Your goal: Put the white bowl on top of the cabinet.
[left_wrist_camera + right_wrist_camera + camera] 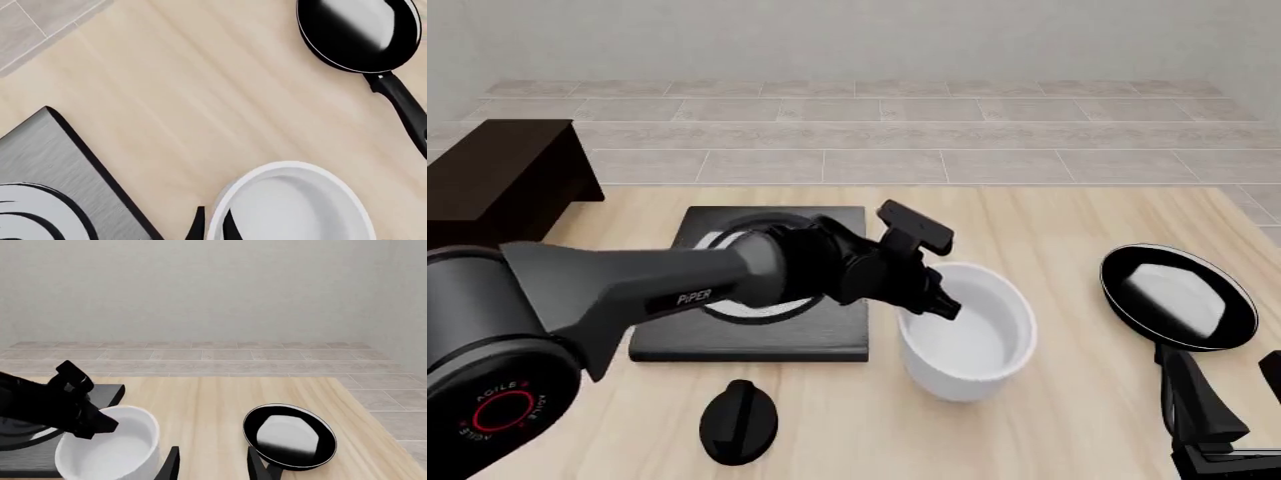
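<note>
White bowl stands on the table, directly under the left gripper. We see one fingertip outside the bowl's rim and one inside it, a narrow gap between them; we cannot tell whether they pinch the wall. Right gripper sits low beside the pan's handle, fingers parted, holding nothing. Cabinet is well off behind the left arm.
</note>
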`<state>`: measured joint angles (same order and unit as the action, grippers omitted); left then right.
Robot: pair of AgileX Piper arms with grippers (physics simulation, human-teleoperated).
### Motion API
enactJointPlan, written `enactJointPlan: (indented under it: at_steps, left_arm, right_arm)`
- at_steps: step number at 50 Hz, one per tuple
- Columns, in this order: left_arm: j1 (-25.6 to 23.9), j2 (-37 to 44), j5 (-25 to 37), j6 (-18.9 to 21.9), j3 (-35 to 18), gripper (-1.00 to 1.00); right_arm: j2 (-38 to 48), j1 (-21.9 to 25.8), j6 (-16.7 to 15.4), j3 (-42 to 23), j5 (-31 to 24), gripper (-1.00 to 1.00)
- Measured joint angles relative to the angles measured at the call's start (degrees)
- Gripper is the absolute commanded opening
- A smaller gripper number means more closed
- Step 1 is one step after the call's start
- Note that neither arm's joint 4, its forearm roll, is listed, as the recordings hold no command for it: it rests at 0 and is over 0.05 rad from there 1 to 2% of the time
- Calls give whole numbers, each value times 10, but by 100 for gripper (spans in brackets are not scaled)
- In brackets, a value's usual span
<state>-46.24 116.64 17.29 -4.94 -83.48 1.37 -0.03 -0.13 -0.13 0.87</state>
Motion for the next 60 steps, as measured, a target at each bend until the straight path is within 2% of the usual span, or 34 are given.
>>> enactJointPlan:
  at_steps: [37,60]
  left_arm:
    - [24,-106,15,2,48,-100]
    - [63,-186,29,5,77,-100]
  right_arm:
    - [0,0,0,0,0,100]
    - [0,0,0,0,0,100]
